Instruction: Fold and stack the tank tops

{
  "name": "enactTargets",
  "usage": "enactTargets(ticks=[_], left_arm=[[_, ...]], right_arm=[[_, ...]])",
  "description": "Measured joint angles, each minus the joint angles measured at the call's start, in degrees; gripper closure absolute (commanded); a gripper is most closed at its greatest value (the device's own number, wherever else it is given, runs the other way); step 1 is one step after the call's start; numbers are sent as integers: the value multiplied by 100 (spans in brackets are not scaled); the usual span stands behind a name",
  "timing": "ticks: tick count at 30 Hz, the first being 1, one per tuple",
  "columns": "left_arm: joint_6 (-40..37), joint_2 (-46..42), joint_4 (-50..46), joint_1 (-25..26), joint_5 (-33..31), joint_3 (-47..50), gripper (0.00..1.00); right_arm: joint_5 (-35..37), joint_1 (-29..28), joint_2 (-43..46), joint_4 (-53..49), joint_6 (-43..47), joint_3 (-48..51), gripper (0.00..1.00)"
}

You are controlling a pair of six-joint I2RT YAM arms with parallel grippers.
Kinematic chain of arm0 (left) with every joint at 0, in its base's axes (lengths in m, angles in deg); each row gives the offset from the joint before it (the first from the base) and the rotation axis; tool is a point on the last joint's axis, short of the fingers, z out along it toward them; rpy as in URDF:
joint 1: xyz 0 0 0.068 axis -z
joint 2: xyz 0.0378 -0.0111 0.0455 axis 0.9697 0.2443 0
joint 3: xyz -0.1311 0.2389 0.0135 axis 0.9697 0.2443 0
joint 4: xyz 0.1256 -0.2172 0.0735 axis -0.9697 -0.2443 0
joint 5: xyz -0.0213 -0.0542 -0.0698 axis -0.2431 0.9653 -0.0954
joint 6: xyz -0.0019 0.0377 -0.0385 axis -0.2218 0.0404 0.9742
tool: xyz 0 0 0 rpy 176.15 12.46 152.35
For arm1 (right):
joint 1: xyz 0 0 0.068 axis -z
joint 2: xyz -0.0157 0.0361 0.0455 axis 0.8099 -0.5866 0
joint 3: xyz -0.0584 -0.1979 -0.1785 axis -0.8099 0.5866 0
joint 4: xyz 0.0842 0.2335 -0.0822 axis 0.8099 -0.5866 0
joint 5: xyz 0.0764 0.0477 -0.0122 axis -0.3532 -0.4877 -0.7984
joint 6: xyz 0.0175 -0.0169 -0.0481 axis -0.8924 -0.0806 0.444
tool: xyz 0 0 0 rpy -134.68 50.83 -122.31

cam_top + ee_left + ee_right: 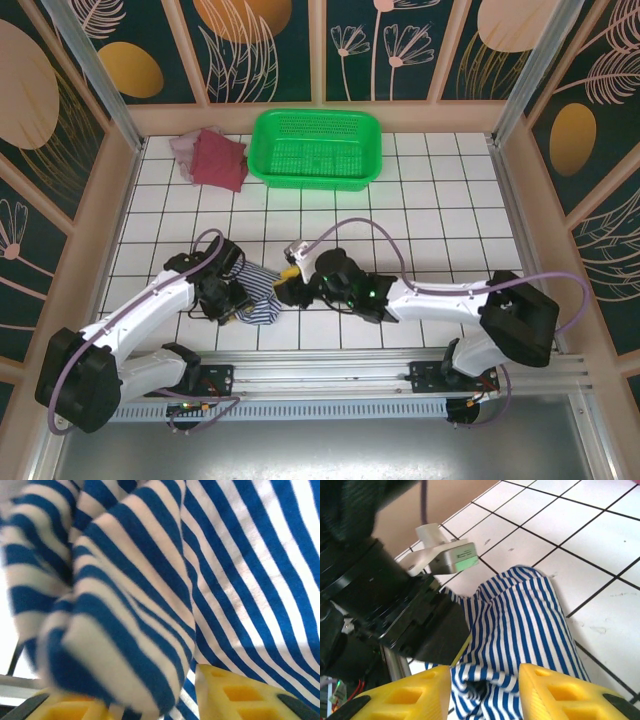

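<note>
Striped navy-and-white tank top [260, 300] lies bunched on the bench [450, 200] between my arms. My right jaws are closing on a fold of it; my left jaws stand apart around cloth, and I cannot tell whether they grip. Maroon top [222, 160] overlaps pink top [183, 147] beside the green basket [315, 150].

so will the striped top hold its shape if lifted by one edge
Probably floppy: the striped top lies bunched in soft folds, so it would likely sag. It looks thin, so likely light. Pushed, it'd probably wrinkle rather than slide.
</note>
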Motion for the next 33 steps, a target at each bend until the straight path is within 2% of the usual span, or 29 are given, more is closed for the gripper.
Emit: enactTargets(ticks=[7,11,14,20,27,33], left_arm=[[-181,72,-857,-26,-820,-1384,52],[-442,645,-807,-122,-1069,-2028,54],[-575,1060,-380,-210,-1021,-1808,56],[-723,1156,240,-483,-688,-625,57],[-1228,1458,538,-883,-741,-516,56],[-1753,1965,566,-1067,-922,-649,50]], right_arm=[[-474,144,-1113,-162,-125,-811,68],[-748,138,-1576,-262,-125,-1123,74],[-883,103,-1766,-282,-96,-1117,75],[-938,-92,-1878,-356,122,-776,75],[-881,-188,-2076,-455,439,-540,74],[-909,-166,-2085,-470,479,-479,66]])
